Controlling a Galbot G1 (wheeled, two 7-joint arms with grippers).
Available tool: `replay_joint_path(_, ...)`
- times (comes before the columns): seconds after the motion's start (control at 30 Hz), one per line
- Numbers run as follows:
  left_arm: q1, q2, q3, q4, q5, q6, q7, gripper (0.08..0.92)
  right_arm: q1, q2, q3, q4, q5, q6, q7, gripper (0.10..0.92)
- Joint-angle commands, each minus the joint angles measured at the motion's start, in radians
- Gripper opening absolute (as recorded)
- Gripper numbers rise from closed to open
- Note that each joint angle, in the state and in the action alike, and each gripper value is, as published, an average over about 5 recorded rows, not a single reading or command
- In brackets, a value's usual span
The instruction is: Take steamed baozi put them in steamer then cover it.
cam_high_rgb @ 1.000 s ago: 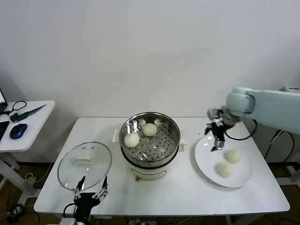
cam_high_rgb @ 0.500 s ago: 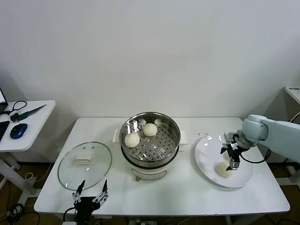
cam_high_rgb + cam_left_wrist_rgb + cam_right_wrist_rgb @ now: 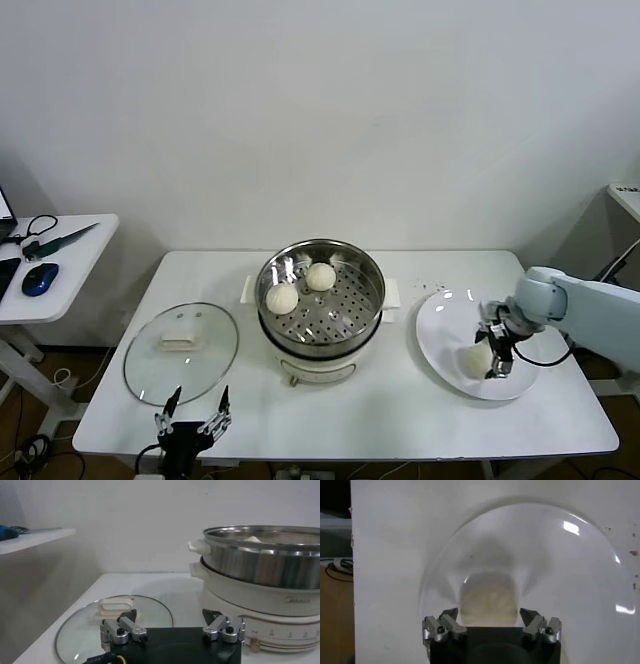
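Observation:
The steel steamer stands mid-table on its white pot base, with two baozi inside. It also shows in the left wrist view. The glass cover lies flat on the table to its left, and shows in the left wrist view too. My right gripper is down on the white plate, open, with its jaws on either side of one baozi. No other bun shows on the plate. My left gripper is open and empty at the table's front edge, beside the cover.
A side table at the far left holds a mouse and cables. The right arm reaches in from the right over the table's edge. Bare white tabletop lies in front of the steamer.
My right gripper has swung from the plate's rear edge to over the plate and come down around a bun. One of the two plate buns is now hidden. The left arm has barely moved.

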Motion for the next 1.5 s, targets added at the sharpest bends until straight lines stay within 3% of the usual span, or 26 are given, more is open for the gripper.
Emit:
replay_joint_path(0.03,0.000,-0.001,0.001,0.001,0.002,0.000,-0.001,0.823,-0.032,0.000,0.028,-0.010,-0.026,-0.003,0.006,0.748)
replay_joint_path(0.17,0.000,-0.002,0.004,-0.001,0.003,0.001,-0.001,0.823,0.004,-0.001,0.011,0.000,-0.031,-0.001,0.004,0.696)
replay_joint_path(0.43,-0.001,-0.003,0.007,-0.004,0.003,0.001,-0.001,0.823,0.341,0.037,-0.195,0.053,-0.033,0.090,-0.066,0.687)
replay_joint_path(0.6,-0.002,-0.004,0.014,-0.005,0.009,0.003,-0.001,0.823,0.707,0.165,-0.399,0.096,0.079,0.237,-0.132,0.687)
replay_joint_path(0.8,-0.004,-0.005,0.020,-0.011,0.013,0.005,0.000,0.823,0.936,0.349,-0.402,0.199,0.135,0.403,-0.162,0.687)
replay_joint_path(1.13,-0.005,-0.004,0.018,-0.017,0.011,0.004,0.000,0.823,0.869,0.583,-0.310,0.391,-0.076,0.500,-0.061,0.687)
replay_joint_path(1.3,-0.001,-0.003,0.007,-0.017,0.006,0.001,-0.001,0.823,0.722,0.667,-0.291,0.366,-0.202,0.526,0.001,0.687)
replay_joint_path(1.5,0.005,-0.002,-0.002,-0.019,-0.005,-0.003,-0.003,0.823,0.589,0.713,-0.283,0.308,-0.248,0.532,0.035,0.687)
